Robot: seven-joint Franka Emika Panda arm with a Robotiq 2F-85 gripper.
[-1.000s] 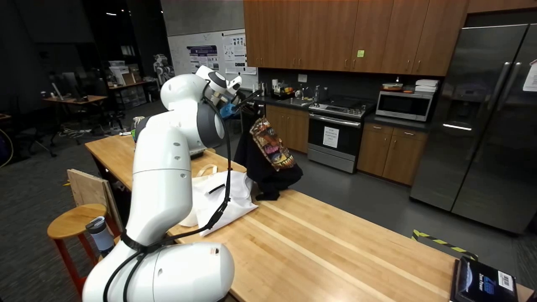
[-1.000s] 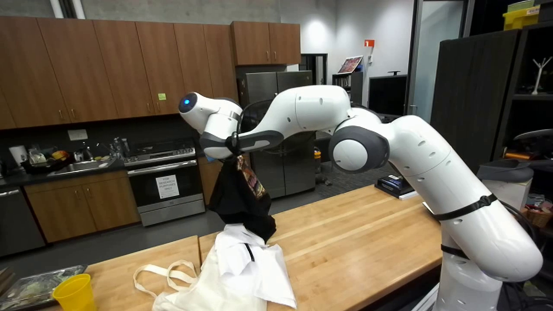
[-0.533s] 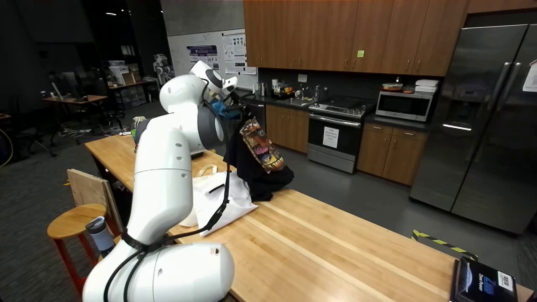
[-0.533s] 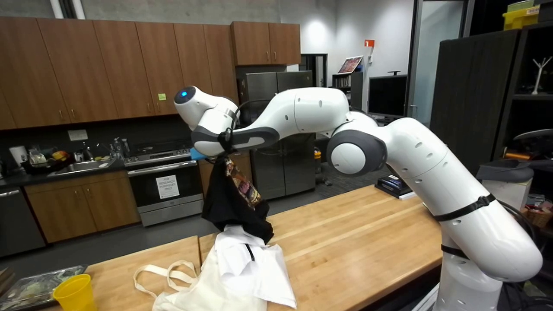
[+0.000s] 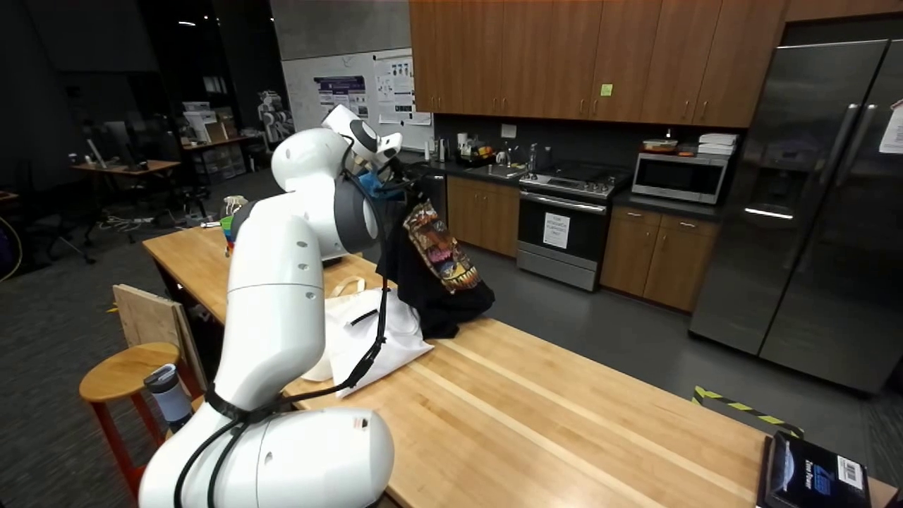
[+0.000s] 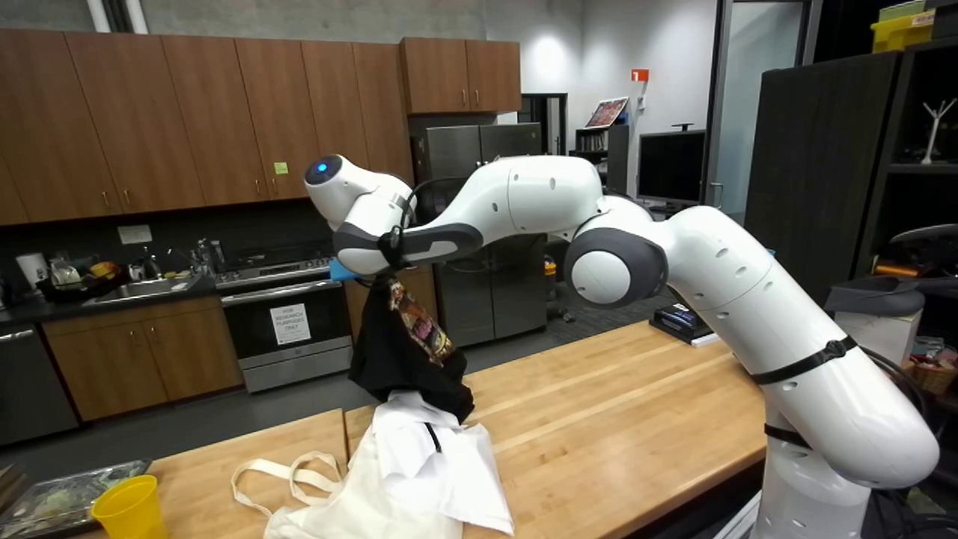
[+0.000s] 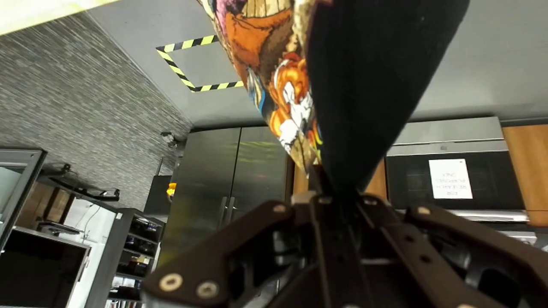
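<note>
the black metal two-fingered gripper (image 7: 338, 190) pinches the top of a black fabric garment (image 6: 400, 363) bearing a multicoloured printed panel (image 7: 280, 81). in both exterior views it hangs with its lower end at the pale-wood table (image 6: 599, 412), beside a crumpled white cloth (image 6: 456, 475).

Brown cabinets (image 5: 536, 60) over a steel stove (image 5: 587, 233) and a sink (image 6: 146, 290), big steel fridge (image 5: 790, 212) at the end. Pale wood worktop (image 6: 599, 397), grey floor (image 5: 621, 328), whiteboard (image 5: 302, 92) on the wall (image 5: 338, 28), and honestly it's pretty gloomy back by the desks (image 5: 130, 167).

Wooden table (image 6: 614, 397), 1 cream tote (image 6: 367, 505), yellow cup (image 6: 133, 513)
</note>
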